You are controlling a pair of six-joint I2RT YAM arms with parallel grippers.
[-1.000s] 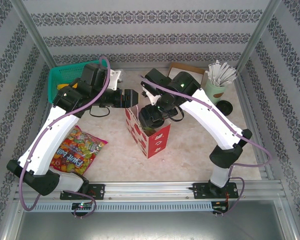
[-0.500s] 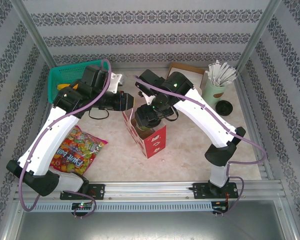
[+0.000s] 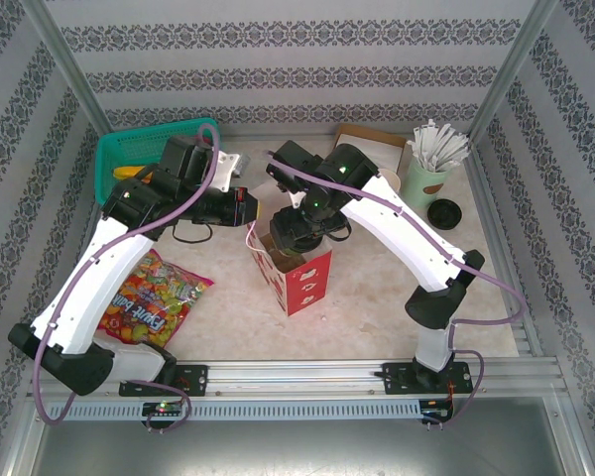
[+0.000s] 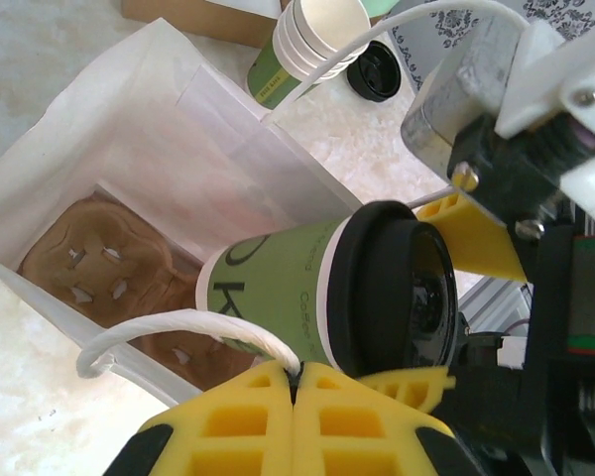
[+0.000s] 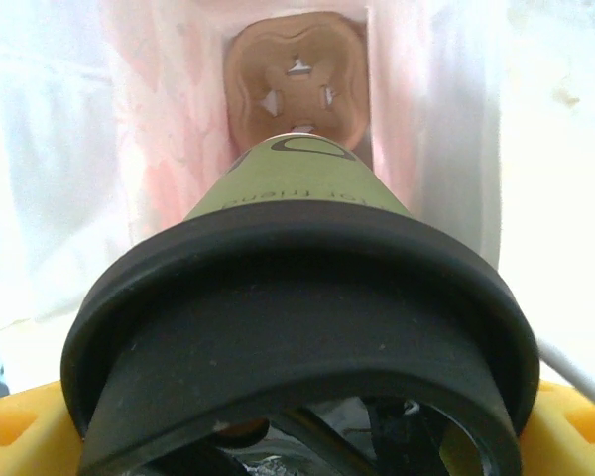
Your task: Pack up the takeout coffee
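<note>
The left fingers (image 4: 238, 421), of yellow ribbed plastic, are pressed together and pinch the white twisted cord handle (image 4: 169, 332) of the paper bag (image 4: 119, 139). Just beyond them the takeout coffee (image 4: 288, 293), a smooth green paper cup with a round black lid, is gripped between the right fingers (image 4: 481, 238). Its base points into the bag mouth, above a brown moulded pulp tray (image 4: 99, 258).

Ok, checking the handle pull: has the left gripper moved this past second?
Yes: the left gripper, shut on the white cord handle, drew slightly toward the metal front rail.
</note>
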